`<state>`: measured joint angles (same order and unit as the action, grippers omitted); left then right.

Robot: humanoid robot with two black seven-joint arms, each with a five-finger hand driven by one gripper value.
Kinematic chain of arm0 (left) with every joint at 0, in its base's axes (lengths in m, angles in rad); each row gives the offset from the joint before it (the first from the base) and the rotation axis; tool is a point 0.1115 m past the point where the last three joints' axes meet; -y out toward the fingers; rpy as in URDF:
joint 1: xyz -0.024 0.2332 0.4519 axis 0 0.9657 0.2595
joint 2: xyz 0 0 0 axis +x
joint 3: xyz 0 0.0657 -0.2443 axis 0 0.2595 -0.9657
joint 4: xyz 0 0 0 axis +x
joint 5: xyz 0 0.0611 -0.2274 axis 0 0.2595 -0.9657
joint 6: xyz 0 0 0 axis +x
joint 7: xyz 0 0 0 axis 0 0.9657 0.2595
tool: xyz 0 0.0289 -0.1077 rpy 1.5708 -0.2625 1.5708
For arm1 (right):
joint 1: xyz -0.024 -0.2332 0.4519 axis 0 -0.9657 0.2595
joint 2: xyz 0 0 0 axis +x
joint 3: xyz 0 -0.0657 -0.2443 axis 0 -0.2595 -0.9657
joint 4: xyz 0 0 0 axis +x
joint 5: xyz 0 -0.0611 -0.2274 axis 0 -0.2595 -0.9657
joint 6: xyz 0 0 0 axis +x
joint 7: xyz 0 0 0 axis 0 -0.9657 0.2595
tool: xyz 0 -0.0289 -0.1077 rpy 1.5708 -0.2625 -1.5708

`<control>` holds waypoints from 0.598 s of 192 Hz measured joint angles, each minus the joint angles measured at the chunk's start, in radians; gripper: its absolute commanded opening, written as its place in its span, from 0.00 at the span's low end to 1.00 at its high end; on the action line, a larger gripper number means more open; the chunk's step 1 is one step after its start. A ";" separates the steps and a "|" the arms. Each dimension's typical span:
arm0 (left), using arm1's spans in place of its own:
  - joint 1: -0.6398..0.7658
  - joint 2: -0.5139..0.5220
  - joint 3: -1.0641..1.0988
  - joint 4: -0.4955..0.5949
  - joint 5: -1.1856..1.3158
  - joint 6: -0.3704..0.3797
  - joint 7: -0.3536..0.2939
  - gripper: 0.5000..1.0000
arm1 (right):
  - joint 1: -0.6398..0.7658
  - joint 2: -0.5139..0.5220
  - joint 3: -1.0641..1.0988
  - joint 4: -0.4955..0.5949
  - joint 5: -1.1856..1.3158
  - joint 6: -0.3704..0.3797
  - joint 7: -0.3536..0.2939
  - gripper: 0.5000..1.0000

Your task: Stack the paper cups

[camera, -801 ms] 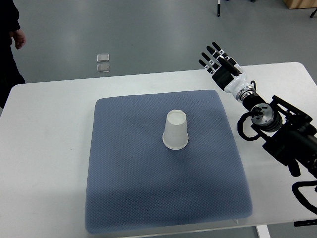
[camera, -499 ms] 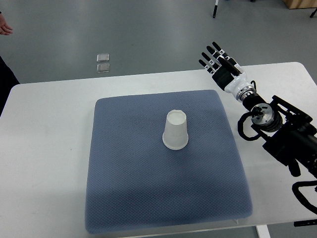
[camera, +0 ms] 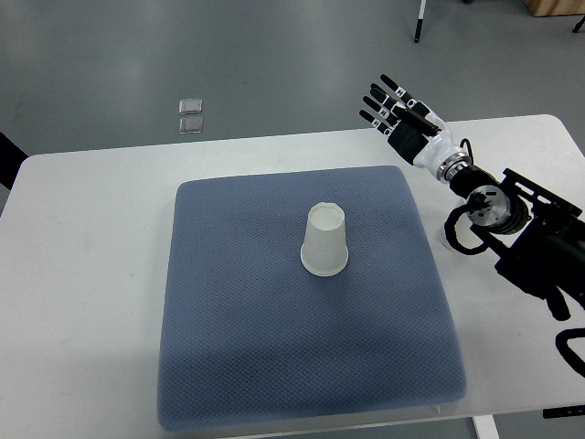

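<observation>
One cup sits upside down near the middle of the blue mat on the tabletop, and I see a second cup, partly hidden behind the right arm, to stack with it. It looks light, thin and easy to squash, so a soft hold around its side should work best. Up past the mat's far corner, the right hand hangs in the air with fingers spread, holding nothing.

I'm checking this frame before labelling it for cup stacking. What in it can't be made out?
- Paper cup, top view: upside down on the blue mat; whether it is one cup or several nested is hidden by its own wall.
- Left arm: outside the picture.
- Right arm: cut off by the right edge; the right robot hand is open, holding nothing.
- Two small squares on the floor: too small to identify.
</observation>
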<state>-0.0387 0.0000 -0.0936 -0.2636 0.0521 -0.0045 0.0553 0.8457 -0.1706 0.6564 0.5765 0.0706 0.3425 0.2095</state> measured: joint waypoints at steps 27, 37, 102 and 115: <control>0.000 0.000 0.000 0.000 0.000 0.000 0.000 1.00 | 0.118 -0.126 -0.250 0.069 -0.165 0.012 -0.014 0.85; 0.000 0.000 0.000 0.000 0.000 0.000 0.000 1.00 | 0.182 -0.175 -0.372 0.098 -0.218 0.027 -0.023 0.85; -0.001 0.000 0.000 -0.027 0.001 0.000 0.000 1.00 | 0.816 -0.314 -1.236 0.373 -0.565 0.135 -0.143 0.85; -0.001 0.000 0.000 -0.028 0.001 0.000 0.000 1.00 | 0.922 -0.315 -1.343 0.434 -0.598 0.159 -0.154 0.85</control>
<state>-0.0399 0.0000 -0.0936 -0.2914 0.0529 -0.0046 0.0552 1.7679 -0.4856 -0.6866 1.0109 -0.5269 0.5017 0.0551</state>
